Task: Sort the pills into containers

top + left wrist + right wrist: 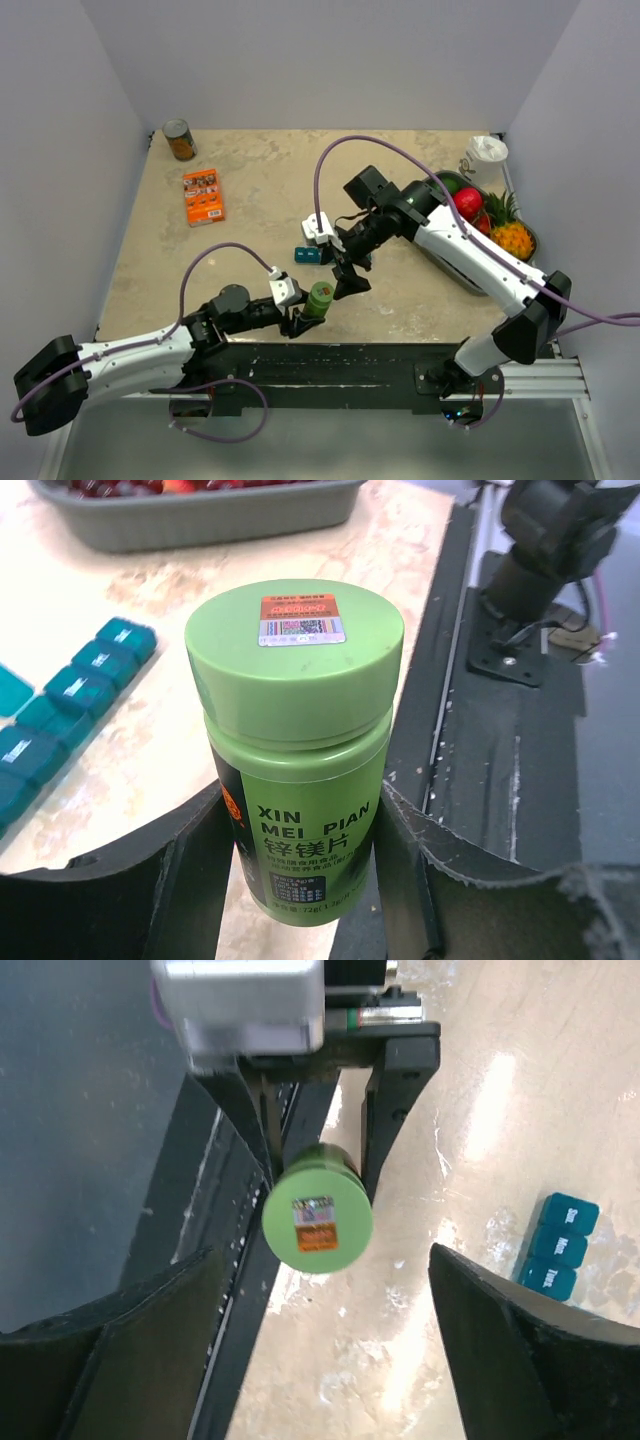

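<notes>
1. Across the worktop [250, 190], the far-right tray [200, 525] holds only fruit [512, 238] and seems no part of the sorting.
2. Near the front edge, the left end effector [300, 880] is clamped on the bottle [295, 780], keeping it upright, probably to brace it for uncapping.
3. Above the cap [318, 1222], the right end effector [320, 1330] hangs with fingers wide apart, touching nothing.
4. The bottle is capped, so its pills are unseen.
5. The organiser [308, 255] lies mid-worktop, just beyond; its contents are hidden.
</notes>
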You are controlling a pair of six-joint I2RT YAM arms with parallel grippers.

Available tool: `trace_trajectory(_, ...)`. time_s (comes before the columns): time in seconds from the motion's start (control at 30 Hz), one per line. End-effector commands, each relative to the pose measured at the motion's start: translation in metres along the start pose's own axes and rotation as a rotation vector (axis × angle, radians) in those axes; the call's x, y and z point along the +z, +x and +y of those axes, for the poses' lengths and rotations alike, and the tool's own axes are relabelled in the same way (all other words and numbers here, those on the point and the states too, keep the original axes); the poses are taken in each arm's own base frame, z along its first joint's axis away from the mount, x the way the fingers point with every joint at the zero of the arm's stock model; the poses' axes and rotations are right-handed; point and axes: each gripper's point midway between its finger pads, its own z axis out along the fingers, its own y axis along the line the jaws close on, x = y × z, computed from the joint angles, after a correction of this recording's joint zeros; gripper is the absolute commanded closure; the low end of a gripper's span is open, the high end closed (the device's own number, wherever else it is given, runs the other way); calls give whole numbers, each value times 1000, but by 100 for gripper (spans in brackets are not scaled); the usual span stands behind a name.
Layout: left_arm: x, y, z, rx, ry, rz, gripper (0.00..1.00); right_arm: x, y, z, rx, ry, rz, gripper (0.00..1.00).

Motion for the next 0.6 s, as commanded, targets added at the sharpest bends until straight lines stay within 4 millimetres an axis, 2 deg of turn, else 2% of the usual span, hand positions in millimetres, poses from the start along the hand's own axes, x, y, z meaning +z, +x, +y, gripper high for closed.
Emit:
trace_trajectory(0.0,10,-44,11,-8,-70,-82,100,-1,-27,1,138,38,-132,9)
trace_trajectory(0.03,11,-45,13,-10,-78,-83,100,0,-26,-1,185,53,-134,1)
trace_trajectory(0.17,12,-53,15,-11,-90,-101,100,5,-10,-14,246,142,-113,1)
trace_trajectory(0.3,14,-53,15,-13,-87,-98,100,7,-7,-27,296,217,-118,1)
trace_trajectory(0.57,18,-61,23,-33,-133,-102,100,15,-1,-29,305,234,-96,1)
